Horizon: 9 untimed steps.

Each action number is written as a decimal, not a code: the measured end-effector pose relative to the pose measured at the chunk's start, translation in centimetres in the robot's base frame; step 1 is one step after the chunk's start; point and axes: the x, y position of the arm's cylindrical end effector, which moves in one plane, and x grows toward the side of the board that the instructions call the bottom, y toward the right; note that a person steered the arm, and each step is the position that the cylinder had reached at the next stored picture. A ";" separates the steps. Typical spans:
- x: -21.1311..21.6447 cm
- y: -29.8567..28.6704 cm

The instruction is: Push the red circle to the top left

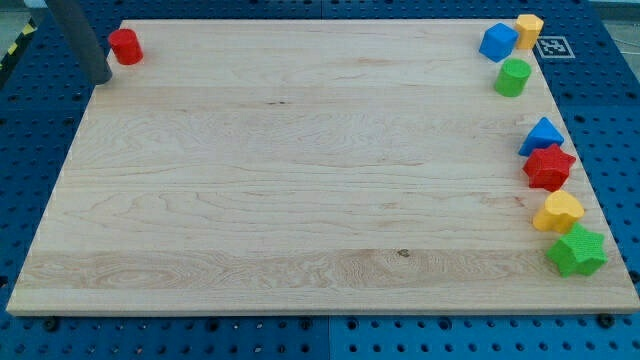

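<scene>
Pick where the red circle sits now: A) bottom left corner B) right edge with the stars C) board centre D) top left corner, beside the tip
D: the red circle sits in the board's top left corner, just right of my tip, far from the blocks along the right edge.

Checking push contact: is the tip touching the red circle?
Apart. The camera view shows a strip of bare board between my tip and the red circle; the tip sits lower left of it.

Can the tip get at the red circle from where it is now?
Probably yes. My tip sits just to the view's left and slightly below the red circle at the board's top left corner, with nothing between them.
</scene>
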 end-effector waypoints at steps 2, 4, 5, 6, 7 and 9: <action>-1.4 0.2; -1.4 1.0; -1.7 1.3; -2.1 1.5; -2.6 1.6; -2.9 2.1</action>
